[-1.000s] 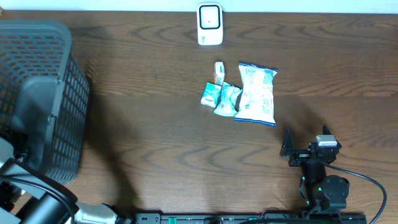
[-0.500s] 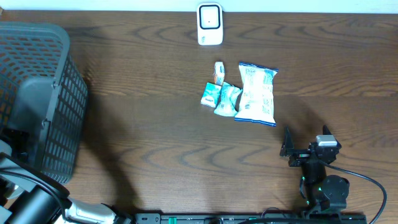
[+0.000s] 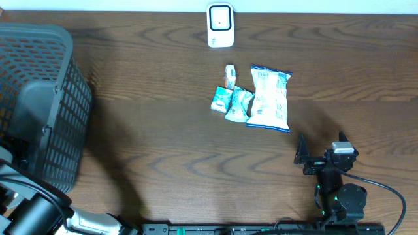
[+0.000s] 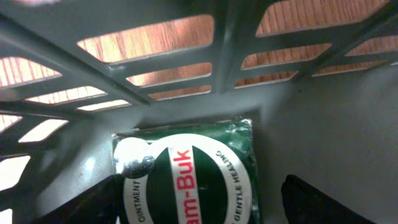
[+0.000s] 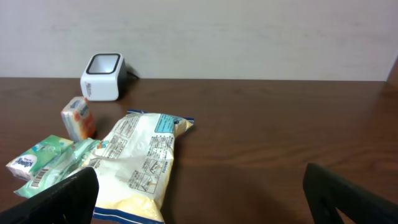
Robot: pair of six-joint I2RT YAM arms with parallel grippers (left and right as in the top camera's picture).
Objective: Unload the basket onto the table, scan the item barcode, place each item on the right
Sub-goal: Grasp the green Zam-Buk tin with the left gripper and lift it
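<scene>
Grey plastic lattice fills the left wrist view, where the robot's left hand [image 4: 199,202] hangs inside a basket [image 3: 39,104] at the left end of a dark wood table [image 3: 163,143]. Its two dark fingers stand wide apart, one on each side of a green packet [image 4: 186,168] ringed with white lettering. The hand has hold of nothing, though whether one finger brushes the packet's edge cannot be told. The packet lies flat on the basket's floor, printed face up, close to the slatted wall, through which the wood of the table shows. Across the table, the right hand [image 3: 300,151] is raised near the front edge, its fingers spread fully with nothing between them. Its wrist camera faces a cluster of goods near the table's middle. A white and blue snack bag [image 3: 270,98] lies flat there, and teal packets [image 3: 222,99] touch its left side, one of them showing a barcode. A small carton [image 3: 230,76] stands just behind them. Beyond the cluster, at the far edge by the wall, stands a white scanner [image 3: 221,26], its dark window facing up, well apart from both hands and from the basket.
</scene>
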